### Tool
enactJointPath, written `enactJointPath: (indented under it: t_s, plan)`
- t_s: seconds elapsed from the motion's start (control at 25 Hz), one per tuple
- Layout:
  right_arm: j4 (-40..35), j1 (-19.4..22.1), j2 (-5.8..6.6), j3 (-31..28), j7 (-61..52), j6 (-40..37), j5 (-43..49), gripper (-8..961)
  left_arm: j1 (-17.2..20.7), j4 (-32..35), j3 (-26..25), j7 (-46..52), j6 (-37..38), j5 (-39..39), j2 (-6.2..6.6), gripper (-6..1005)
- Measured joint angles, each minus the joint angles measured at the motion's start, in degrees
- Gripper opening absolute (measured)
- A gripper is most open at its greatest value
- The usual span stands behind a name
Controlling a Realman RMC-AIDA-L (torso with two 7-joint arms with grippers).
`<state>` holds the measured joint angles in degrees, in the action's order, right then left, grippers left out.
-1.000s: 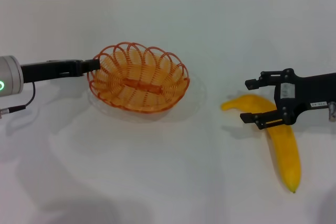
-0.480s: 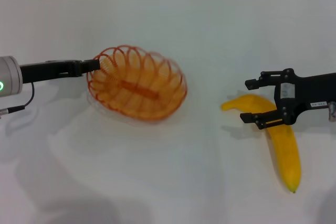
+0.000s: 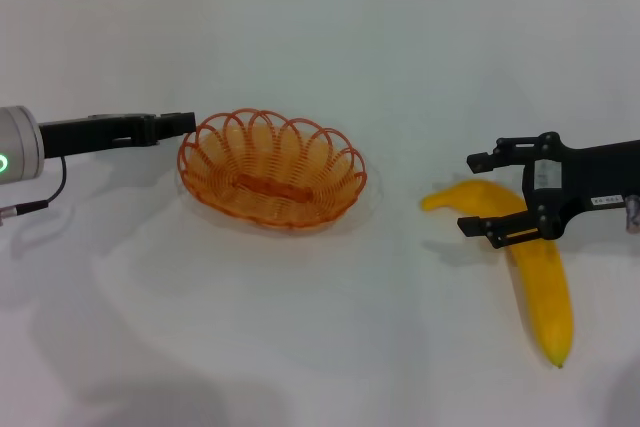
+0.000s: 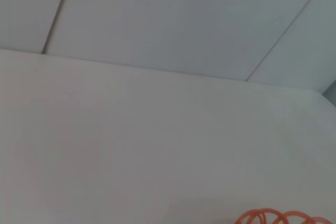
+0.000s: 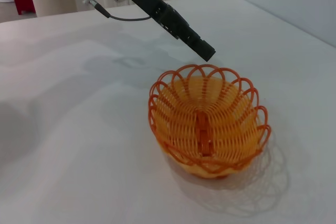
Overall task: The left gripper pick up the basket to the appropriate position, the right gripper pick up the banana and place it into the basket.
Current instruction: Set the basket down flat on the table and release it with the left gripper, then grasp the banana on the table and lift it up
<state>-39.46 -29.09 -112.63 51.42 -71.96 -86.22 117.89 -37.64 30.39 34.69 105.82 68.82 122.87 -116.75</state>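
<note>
Left gripper [image 3: 186, 124] of mine sits just beside the basket [image 3: 272, 169] rim in the head view, its tip looking closed and holding nothing. That basket rests on the table [image 3: 320, 347], left of centre. My right gripper [image 3: 480, 193] hangs wide open over the banana [image 3: 541, 277]. From the left wrist, only the basket's rim [image 4: 283, 217] shows. From the right wrist, the left gripper [image 5: 206, 52] lies clear of the basket [image 5: 207, 124].

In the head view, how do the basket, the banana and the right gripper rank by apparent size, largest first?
1. The basket, widest.
2. The banana, slightly longer than the basket is wide.
3. The right gripper, smallest; it hovers above the banana, nearer the camera, so perhaps flattered.
</note>
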Motion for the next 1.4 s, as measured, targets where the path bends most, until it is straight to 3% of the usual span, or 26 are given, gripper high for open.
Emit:
enactJointPath:
  t_s: [0.08, 0.28, 0.6, 0.96, 1.12, 1.32, 1.4]
  plan:
    - [0.0, 0.0, -0.04, 0.0, 0.0, 0.0, 0.0, 860, 0.1, 0.0, 0.0, 0.0, 0.0, 0.0, -0.01, 179]
    - [0.0, 0.2, -0.05, 0.0, 0.0, 0.0, 0.1, 859, 0.4, 0.1, -0.2, -0.1, 0.2, -0.1, 0.04, 408]
    - [0.1, 0.4, -0.05, 0.0, 0.1, 0.0, 0.1, 858, 3.5, 5.8, 0.2, -4.9, 3.9, -5.9, 0.08, 582]
    - [0.1, 0.5, -0.41, 0.0, 0.1, 1.0, -0.3, 857, 4.4, 6.3, 0.2, -18.2, 10.0, -12.3, 0.01, 814]
    - [-1.4, 0.1, -1.55, 0.0, -2.4, 0.8, -0.3, 857, 5.9, 5.3, 0.3, -25.7, 13.5, -17.0, -0.08, 800]
    - [-9.1, 1.8, -3.73, 0.5, -8.6, 0.6, -0.4, 856, 7.6, 4.8, 0.3, -31.4, 17.3, -21.0, -0.19, 797]
    - [-10.4, 2.4, -3.93, 0.7, -9.8, 0.6, -0.4, 856, 7.8, 3.8, 0.2, -33.9, 19.2, -21.5, -0.18, 797]
